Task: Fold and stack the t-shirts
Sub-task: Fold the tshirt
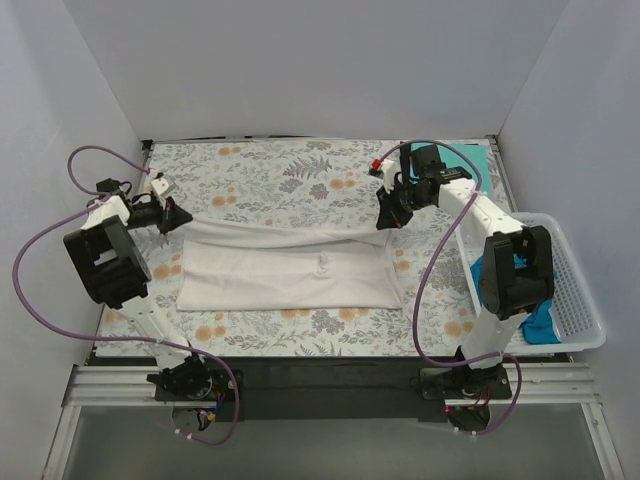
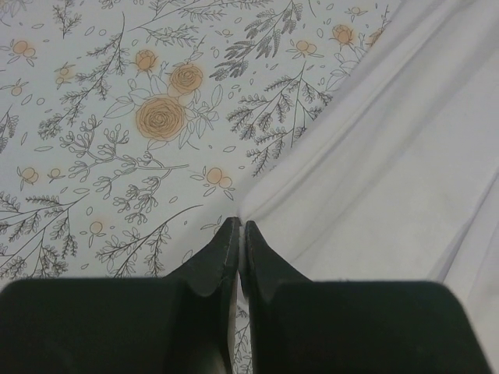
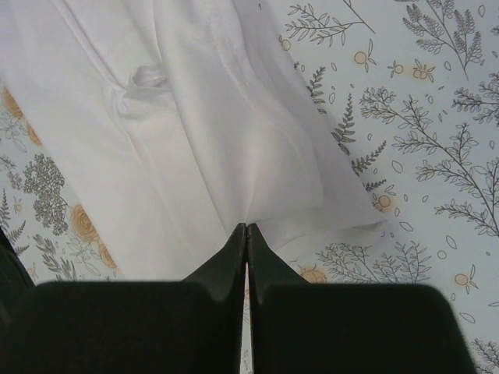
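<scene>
Cloth is looking limp and light; white t-shirt is sagging between left gripper, 9 o'clock, and right gripper, 3 o'clock, both pinching closed on its far edge.

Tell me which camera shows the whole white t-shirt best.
Top external: the white t-shirt appears entire, its far edge stretched between the left claw and right claw. Each wrist view shows only a close patch of its cloth at the shut claw tips.
</scene>
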### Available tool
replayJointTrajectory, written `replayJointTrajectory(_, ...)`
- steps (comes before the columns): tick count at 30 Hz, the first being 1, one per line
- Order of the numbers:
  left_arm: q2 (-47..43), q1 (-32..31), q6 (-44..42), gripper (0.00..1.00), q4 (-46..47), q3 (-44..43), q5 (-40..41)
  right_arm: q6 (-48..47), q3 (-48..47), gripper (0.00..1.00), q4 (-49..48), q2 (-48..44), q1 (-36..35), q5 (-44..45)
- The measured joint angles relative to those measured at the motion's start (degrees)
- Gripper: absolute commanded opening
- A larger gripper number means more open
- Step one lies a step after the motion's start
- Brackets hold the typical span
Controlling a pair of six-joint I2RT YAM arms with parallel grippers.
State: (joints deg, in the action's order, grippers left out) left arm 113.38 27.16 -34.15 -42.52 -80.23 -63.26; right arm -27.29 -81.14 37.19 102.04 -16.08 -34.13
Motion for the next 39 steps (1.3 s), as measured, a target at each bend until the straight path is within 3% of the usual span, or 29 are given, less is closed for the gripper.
replayJointTrajectory(12, -2.0, 3.6, -10.1, 0.0, -6.0, 3.4, -0.9, -1.7, 7.3, 0.01, 0.1, -3.3, -2.1, 0.0)
replayJointTrajectory(20, -2.2, 3.4, -18.9, 0.0, -9.3, 8.4, 3.5, -1.9, 12.2, 0.01, -1.1, -3.2, -3.8, -0.2)
replayJointTrajectory(24, -2.3, 3.4, -22.7, 0.12, -12.0, 8.9, 5.6, -2.5, 15.0, 0.01, -1.4, -3.2, -4.9, -0.5)
replayJointTrajectory(27, -2.6, 3.4, -25.6, 0.25, -16.9, 7.5, 5.4, -3.3, 15.8, 0.16, -0.8, -3.2, -5.6, -0.5)
replayJointTrajectory(28, -3.0, 3.2, -26.2, 0.28, -18.7, 6.8, 4.9, -3.7, 15.8, 0.31, -0.6, -3.2, -5.7, -0.5)
replayJointTrajectory(30, -4.5, 2.6, -26.1, 0.32, -20.7, 5.9, 4.3, -4.4, 15.5, 0.43, 0.5, -3.2, -5.8, -0.6)
replayJointTrajectory(31, -6.0, 1.9, -25.2, 0.33, -21.1, 5.7, 3.9, -4.6, 15.1, 0.51, 1.3, -3.2, -5.6, -0.7)
replayJointTrajectory(34, -12.2, -3.6, -18.6, 0.35, -19.8, 5.6, 3.4, -4.6, 12.8, 0.56, 3.5, -3.2, -4.1, -1.9)
replayJointTrajectory(39, -21.9, -21.5, 6.9, 0.37, -3.9, 8.1, 4.9, -1.6, 7.7, 0.54, 4.9, -3.0, 1.4, -4.5)
